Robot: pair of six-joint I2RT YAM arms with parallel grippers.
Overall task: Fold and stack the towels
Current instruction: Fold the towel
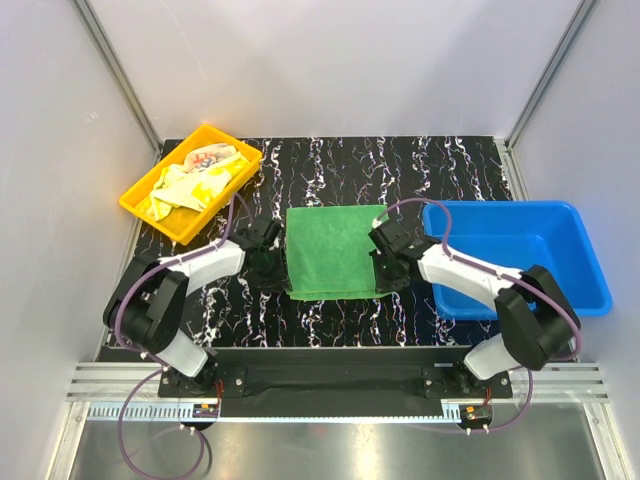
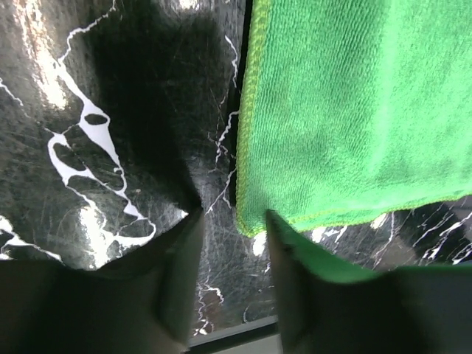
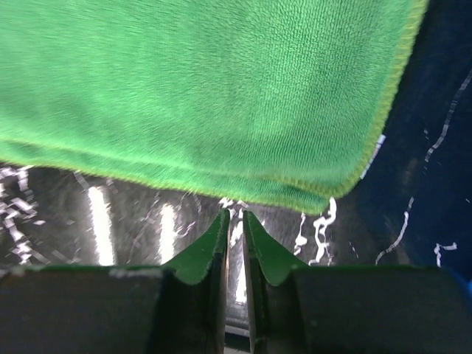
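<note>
I see the green towel [image 1: 332, 252] lying flat in the middle of the worktop. My left gripper [image 2: 232, 217] is open and holds nothing, just beside the towel's near left corner. My right gripper [image 3: 232, 215] is pinched almost closed on nothing, just by the near right corner. The other two towels [image 1: 200, 178] lie bunched in the yellow tray [image 1: 135, 205] at the far left corner.
</note>
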